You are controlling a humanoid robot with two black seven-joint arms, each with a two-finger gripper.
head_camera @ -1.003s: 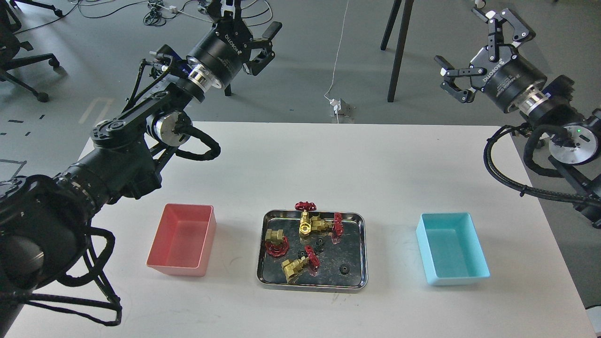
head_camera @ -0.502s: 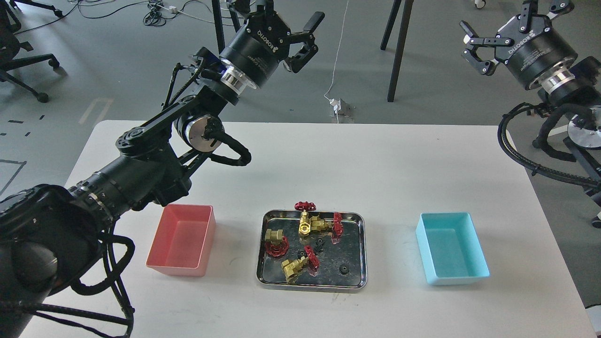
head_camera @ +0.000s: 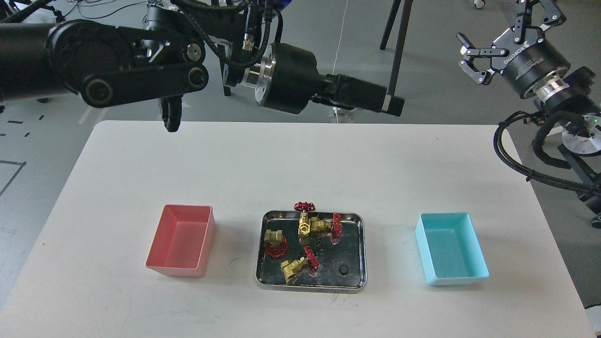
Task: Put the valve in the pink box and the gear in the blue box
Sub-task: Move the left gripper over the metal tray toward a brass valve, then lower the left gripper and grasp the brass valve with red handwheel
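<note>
Several brass valves with red handwheels lie in the steel tray (head_camera: pixel 358 249) at the table's front centre: one at the left (head_camera: pixel 274 240), one at the back (head_camera: pixel 312 226), one at the front (head_camera: pixel 294 268). Small black gears lie among them, one at the tray's front right (head_camera: pixel 344 269), another mid-tray (head_camera: pixel 319 244). The pink box (head_camera: pixel 181 240) stands empty to the tray's left. The blue box (head_camera: pixel 450 253) stands empty to its right. My left gripper (head_camera: pixel 392 102) points right, high above the table's far edge, seen side-on. My right gripper (head_camera: pixel 493 21) is open and empty, high at the far right.
The white table (head_camera: pixel 300 159) ends just behind my left gripper. Beyond it are dark stand legs (head_camera: pixel 399 51) and a floor socket with a cable (head_camera: pixel 339 107). My left arm's thick links (head_camera: pixel 141 61) span the upper left. Cables of the right arm (head_camera: pixel 530 164) hang by the table's right edge.
My left arm has swung to the right; its gripper now points sideways over the table's far edge. The right gripper rose at first, then held. The tray and boxes are unmoved.
</note>
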